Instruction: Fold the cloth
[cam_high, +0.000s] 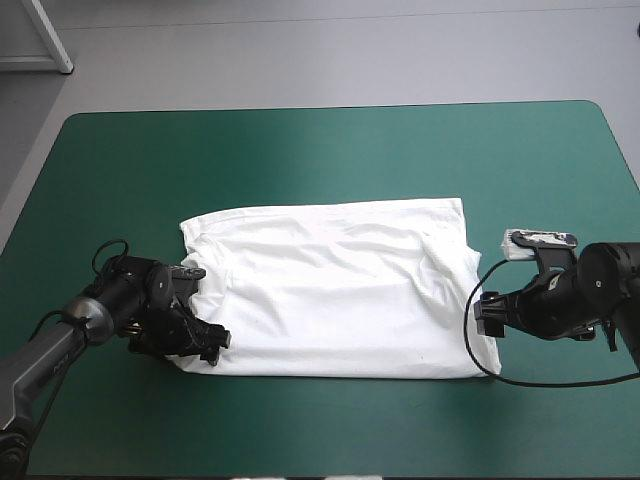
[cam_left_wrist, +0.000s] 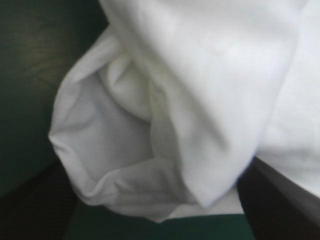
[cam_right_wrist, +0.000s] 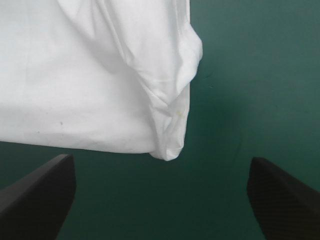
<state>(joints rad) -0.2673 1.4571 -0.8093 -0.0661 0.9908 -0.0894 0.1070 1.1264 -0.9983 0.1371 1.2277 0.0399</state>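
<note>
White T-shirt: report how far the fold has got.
Done: the white short-sleeved fabric T-shirt lies flat on the teal-green table cover. In hand: the left end effector straddles its near-left corner, open; the right end effector sits open short of the near-right corner. Left: gripping, folding.

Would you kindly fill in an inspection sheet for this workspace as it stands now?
Surface: teal-green cover, smooth.
Job's things: white T-shirt lying flat and wrinkled at mid-table.
Clutter: nothing seen.
Grippers: left gripper open at the T-shirt's near left corner, cloth between its fingers; right gripper open, the near right corner just ahead of it, not gripped.
Cables: nothing seen beyond the robot's own.
Surroundings: grey surface beyond the cover, pale metal frame at far left.
</note>
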